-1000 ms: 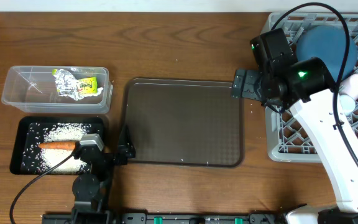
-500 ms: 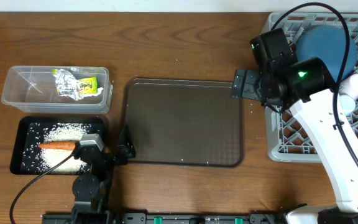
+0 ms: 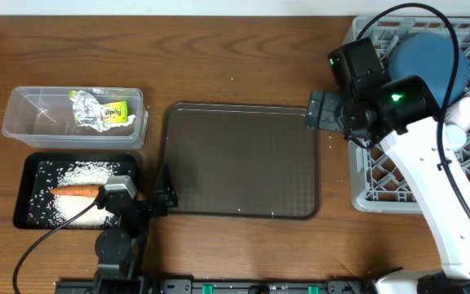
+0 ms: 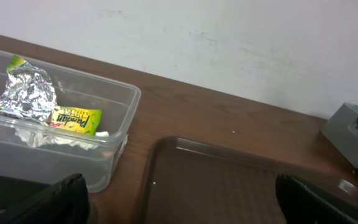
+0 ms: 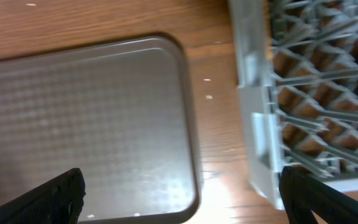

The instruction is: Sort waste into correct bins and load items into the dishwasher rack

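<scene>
One carrot (image 3: 76,190), one wrapper (image 3: 96,109), one tub (image 3: 23,124), one rack (image 3: 372,178).

A clear tub (image 3: 31,114), black tray (image 3: 23,196) and brown tray (image 3: 243,163) are laid on the wooden tabletop (image 3: 243,57). A grey rack (image 3: 382,184) is set beside them.

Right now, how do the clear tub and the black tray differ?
The clear tub is see-through with taller walls; the black tray is opaque and shallow. The clear tub holds the foil wrapper; the black tray holds rice and a carrot. Both are rectangular, similar in footprint, left of the brown tray.
</scene>
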`<state>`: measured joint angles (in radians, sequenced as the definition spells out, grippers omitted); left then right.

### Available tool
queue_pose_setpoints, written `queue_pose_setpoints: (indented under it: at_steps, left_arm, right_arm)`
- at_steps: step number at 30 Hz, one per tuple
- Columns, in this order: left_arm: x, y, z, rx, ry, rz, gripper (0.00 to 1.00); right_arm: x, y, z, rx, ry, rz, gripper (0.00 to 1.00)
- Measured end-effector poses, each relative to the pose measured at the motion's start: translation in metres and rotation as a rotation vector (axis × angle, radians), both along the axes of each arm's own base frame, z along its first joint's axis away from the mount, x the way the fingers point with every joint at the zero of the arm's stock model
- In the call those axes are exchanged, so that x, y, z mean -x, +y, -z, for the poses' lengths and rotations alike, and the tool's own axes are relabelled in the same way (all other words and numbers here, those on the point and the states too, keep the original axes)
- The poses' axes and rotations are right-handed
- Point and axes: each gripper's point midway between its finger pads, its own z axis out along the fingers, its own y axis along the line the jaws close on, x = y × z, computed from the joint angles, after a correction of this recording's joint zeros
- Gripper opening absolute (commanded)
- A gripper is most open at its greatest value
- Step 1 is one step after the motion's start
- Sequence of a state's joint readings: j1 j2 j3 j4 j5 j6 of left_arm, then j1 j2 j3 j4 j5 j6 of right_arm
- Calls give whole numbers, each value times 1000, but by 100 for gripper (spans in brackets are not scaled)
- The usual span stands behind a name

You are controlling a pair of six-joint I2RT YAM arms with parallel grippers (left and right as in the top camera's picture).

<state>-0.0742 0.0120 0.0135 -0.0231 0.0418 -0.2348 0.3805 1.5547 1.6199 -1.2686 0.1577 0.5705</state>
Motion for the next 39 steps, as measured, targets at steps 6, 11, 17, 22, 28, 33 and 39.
queue_pose_setpoints:
  at_steps: [6,11,17,22,28,33,39]
  left_arm:
    - [0,0,0,0,0,0,100]
    - [0,1,-2,-1,0,-4,99]
    - [1,2,-2,-2,1,-11,99]
    - [0,3,-2,-2,1,-15,99]
    - [1,3,-2,-2,1,-15,99]
    - [0,3,-2,-2,1,-15,99]
    - [0,3,-2,-2,1,-15,99]
  right_arm:
    - [5,-20,-15,39,-129,38,99]
    - [14,-38,-37,-70,-416,53,99]
    - [36,-43,-37,-135,-718,-138,99]
    - [61,-50,-27,-136,-885,-225,99]
    - [83,-60,-14,-114,-1054,-243,99]
    - [88,-59,9,-105,-1126,-264,99]
    - [86,-58,43,-100,-1159,-276,99]
